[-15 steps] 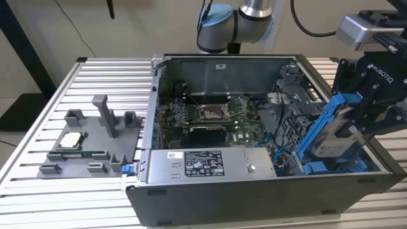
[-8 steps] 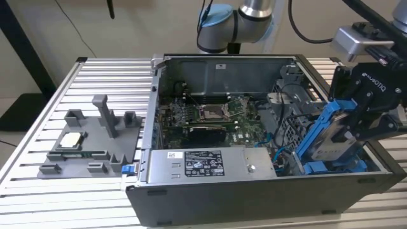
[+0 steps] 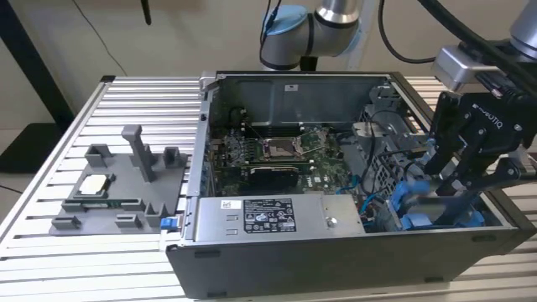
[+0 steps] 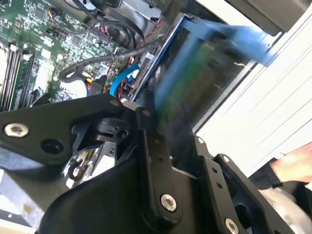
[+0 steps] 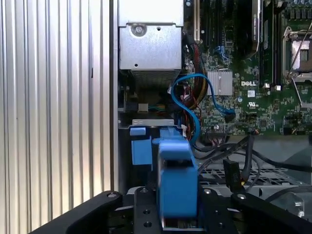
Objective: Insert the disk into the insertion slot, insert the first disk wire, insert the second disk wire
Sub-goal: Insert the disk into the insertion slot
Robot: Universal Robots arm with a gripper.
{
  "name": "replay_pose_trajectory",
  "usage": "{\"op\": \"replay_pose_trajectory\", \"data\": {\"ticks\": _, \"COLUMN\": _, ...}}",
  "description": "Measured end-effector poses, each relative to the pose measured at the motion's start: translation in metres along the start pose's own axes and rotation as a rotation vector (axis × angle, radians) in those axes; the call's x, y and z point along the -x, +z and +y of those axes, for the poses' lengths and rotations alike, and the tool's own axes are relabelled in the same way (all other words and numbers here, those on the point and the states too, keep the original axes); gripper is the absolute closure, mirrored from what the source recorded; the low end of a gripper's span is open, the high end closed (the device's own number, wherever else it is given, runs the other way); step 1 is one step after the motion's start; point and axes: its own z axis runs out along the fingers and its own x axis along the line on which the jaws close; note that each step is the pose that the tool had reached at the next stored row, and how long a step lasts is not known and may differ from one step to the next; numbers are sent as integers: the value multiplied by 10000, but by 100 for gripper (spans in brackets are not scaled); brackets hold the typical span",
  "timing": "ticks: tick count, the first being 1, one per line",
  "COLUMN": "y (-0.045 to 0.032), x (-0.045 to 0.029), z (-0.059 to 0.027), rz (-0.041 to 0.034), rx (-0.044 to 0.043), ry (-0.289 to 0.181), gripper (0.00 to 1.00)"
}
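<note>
At about four o'clock in the exterior view, in the near corner of the open computer case (image 3: 336, 264), the gripper (image 3: 449, 189) reaches down from above with its black fingers clamped on the disk (image 3: 429, 207). The disk stands on edge between them, low in the drive bay, its blue carrier and grey body smeared by motion. I cannot tell whether it is seated in the slot. More blue plastic pieces (image 3: 475, 218) lie just beside it in the same bay.

White lettering runs along the side of the gripper's body at about three o'clock. It is a maker's mark and is left unread.

At six o'clock in the case sits the grey power supply box (image 3: 277, 217). It carries a large dark label with white print and symbols, and a small white sticker at its corner toward the exterior view's left. The green motherboard (image 3: 285, 151) lies at the case's centre with its square processor socket open.

In the first wrist view the blue carrier of the disk (image 5: 176, 180) rises between the two fingers. A blue cable (image 5: 195, 92) loops just beyond it over the motherboard, near a small silver heat sink (image 5: 220, 83), with a white printed logo close by. In the second wrist view the disk (image 4: 204, 83) shows as a blue and green blur against the case wall.

At nine o'clock in the exterior view, well apart from the gripper, a grey parts tray (image 3: 117, 195) rests on the slatted metal table (image 3: 50, 264). It holds a small square chip (image 3: 94, 184).
</note>
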Motion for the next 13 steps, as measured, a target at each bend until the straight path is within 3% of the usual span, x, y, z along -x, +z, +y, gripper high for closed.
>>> {"op": "replay_pose_trajectory", "data": {"ticks": 2, "y": -14, "x": 1, "z": 1, "rz": 0, "rx": 0, "ry": 0, "gripper": 60}}
{"op": "replay_pose_trajectory", "data": {"ticks": 3, "y": -25, "x": 5, "z": 1, "rz": -1, "rx": 0, "ry": 0, "gripper": 53}}
{"op": "replay_pose_trajectory", "data": {"ticks": 8, "y": -116, "x": 40, "z": 12, "rz": -1, "rx": 0, "ry": 0, "gripper": 53}}
{"op": "replay_pose_trajectory", "data": {"ticks": 13, "y": -141, "x": 123, "z": 58, "rz": -49, "rx": 1, "ry": -2, "gripper": 53}}
